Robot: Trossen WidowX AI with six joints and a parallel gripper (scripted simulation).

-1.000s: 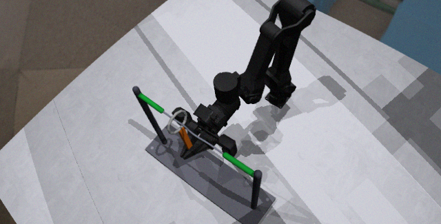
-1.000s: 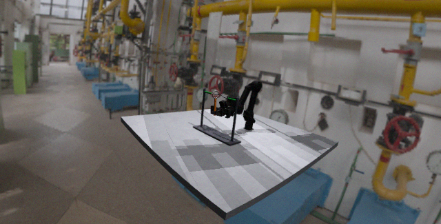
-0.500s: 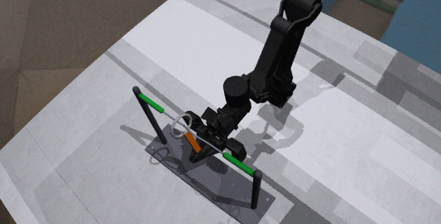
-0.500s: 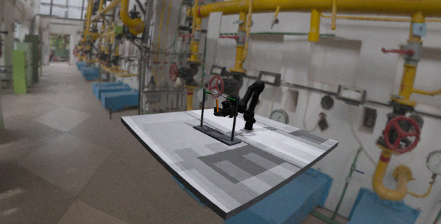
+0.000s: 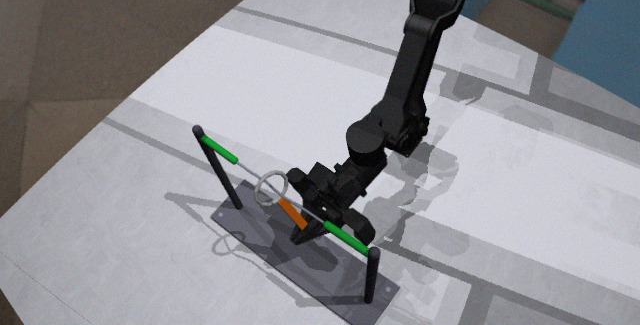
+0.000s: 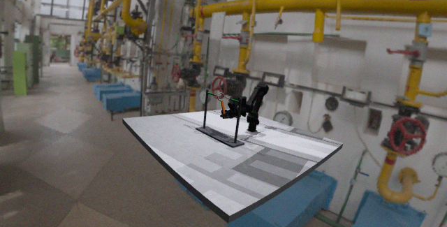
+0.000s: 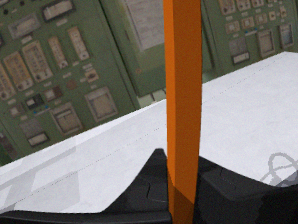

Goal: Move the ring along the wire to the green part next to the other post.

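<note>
The pale ring (image 5: pixel 256 194) (image 6: pixel 221 100) surrounds the thin grey wire (image 5: pixel 248 169), between the two green parts and nearer the far-left one. Whether it touches the wire cannot be told. Its orange handle (image 5: pixel 292 213) (image 6: pixel 223 109) (image 7: pixel 184 90) hangs down from it. My gripper (image 5: pixel 302 235) (image 6: pixel 223 116) (image 7: pixel 167 155) is shut on the handle's lower part, below the wire. One green part (image 5: pixel 219 149) (image 6: pixel 211 94) is at the left post (image 5: pixel 220 175) (image 6: pixel 205 112). The other green part (image 5: pixel 346 238) (image 6: pixel 234 100) is at the right post (image 5: pixel 371 277) (image 6: pixel 238 122).
The posts stand on a dark base plate (image 5: pixel 350 310) (image 6: pixel 216 136) on the pale table (image 5: pixel 170 85) (image 6: pixel 167 133). In the top view the wire and right green part pass in front of my gripper body, so their clearance cannot be told.
</note>
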